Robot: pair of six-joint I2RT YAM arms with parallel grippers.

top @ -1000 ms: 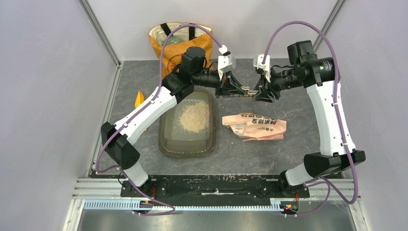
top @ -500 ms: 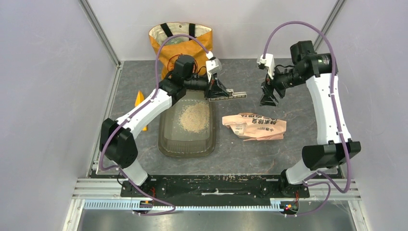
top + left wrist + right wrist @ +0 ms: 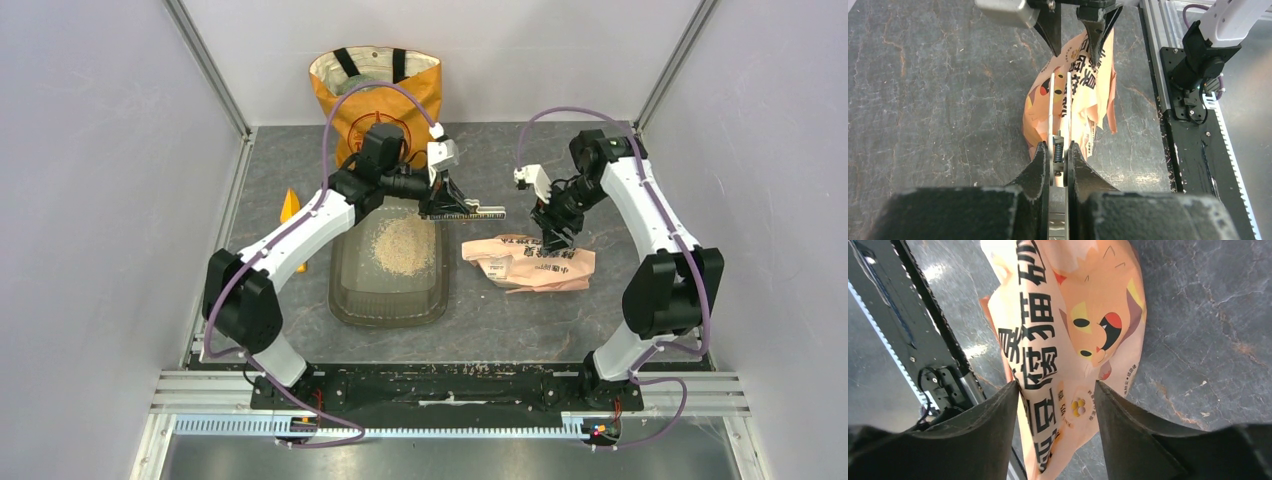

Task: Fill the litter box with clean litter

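Litter box: mid-table, left of bag. Small litter heap inside, floor mostly bare, so filling looks partial. Left gripper: clamped on clip. Right gripper: jaws apart above bag, empty.

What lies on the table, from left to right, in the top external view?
orange scoop → litter box, holding the clean litter → crinkled printed bag
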